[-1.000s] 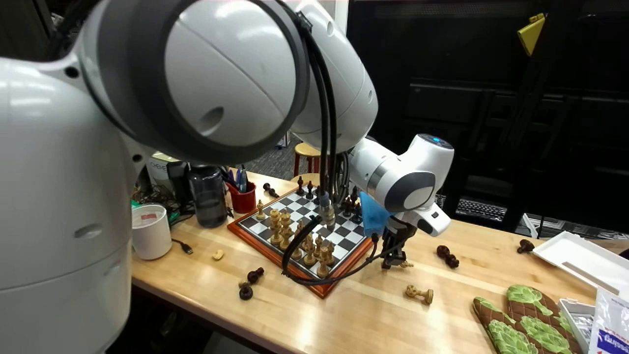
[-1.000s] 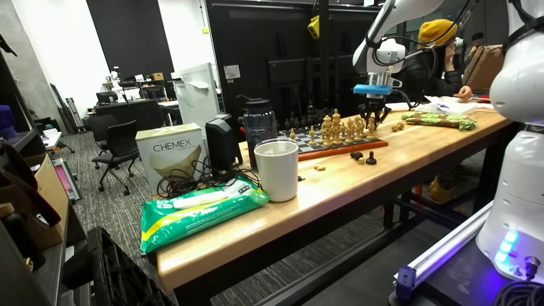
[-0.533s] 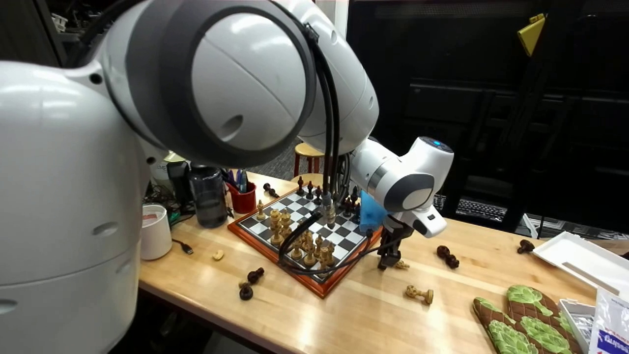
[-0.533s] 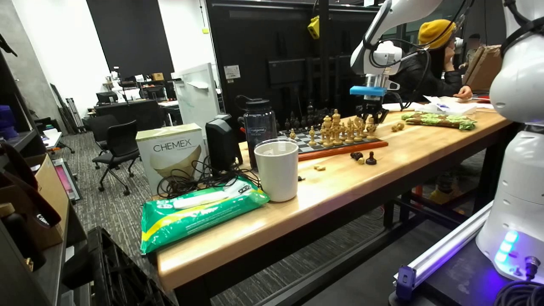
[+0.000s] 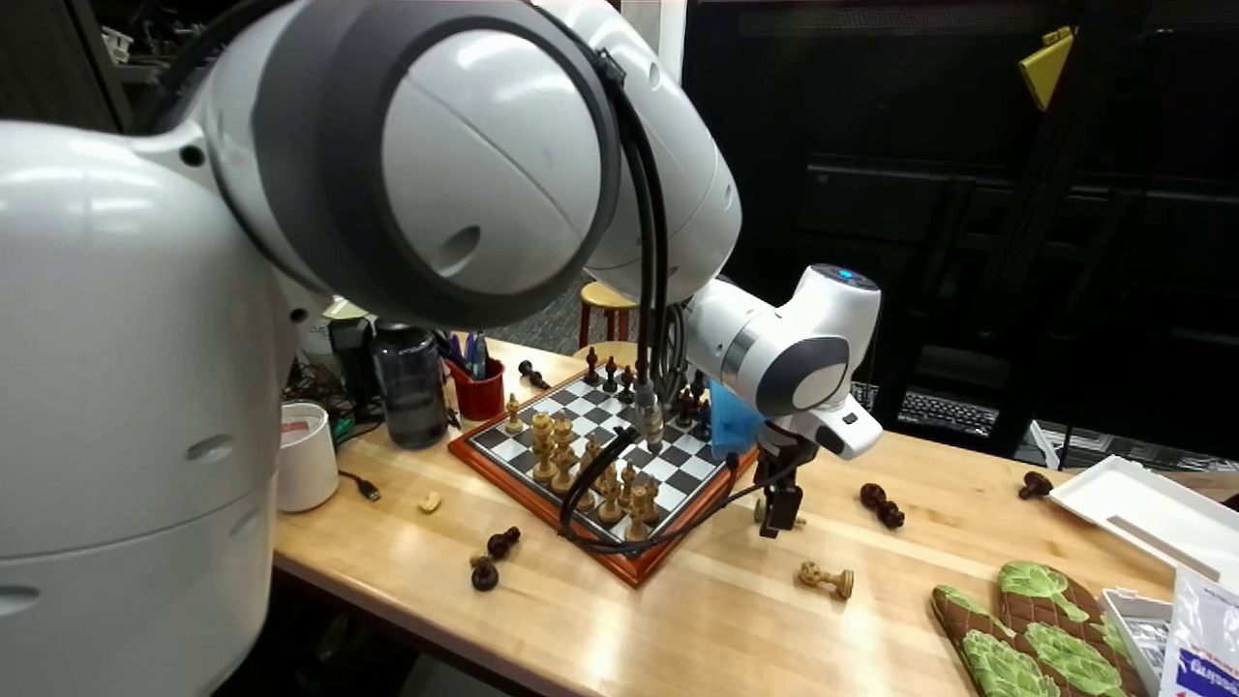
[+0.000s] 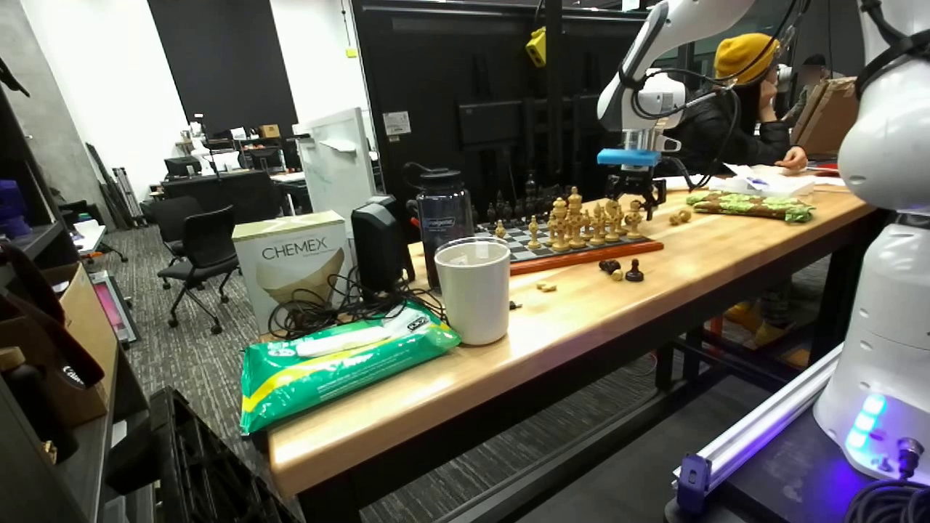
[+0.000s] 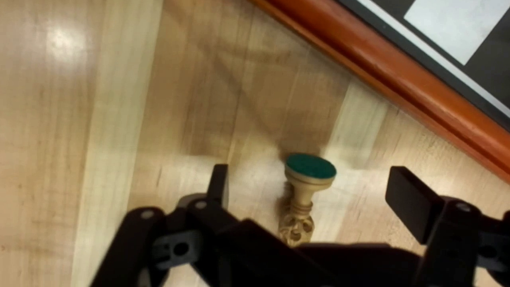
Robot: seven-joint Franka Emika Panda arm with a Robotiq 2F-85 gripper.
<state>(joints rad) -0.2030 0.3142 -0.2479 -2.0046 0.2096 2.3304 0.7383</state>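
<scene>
In the wrist view my gripper (image 7: 310, 173) stands open, its two dark fingers wide apart. Between and below them a light carved wooden chess piece (image 7: 303, 195) lies on its side on the tabletop, green felt base facing the top of the picture. Neither finger touches it, and the gripper body covers its upper end. In an exterior view the gripper (image 5: 777, 513) is low over the table beside the chessboard (image 5: 650, 571), partly hiding that piece. The gripper (image 6: 636, 193) also shows beyond the standing light pieces (image 6: 574, 225).
Another light piece (image 5: 825, 579) and a dark piece (image 5: 882, 505) lie nearby on the table. An oven mitt (image 5: 1055, 629) and a white tray (image 5: 1152, 523) are farther off. A black cable (image 5: 668, 537) loops from the arm over the board edge. A bottle (image 6: 445, 218) and white mug (image 6: 474, 290) stand beyond the board.
The gripper's fingers have spread apart. The hand has shifted slightly toward the chessboard over the last second. The pieces on the board look unmoved.
</scene>
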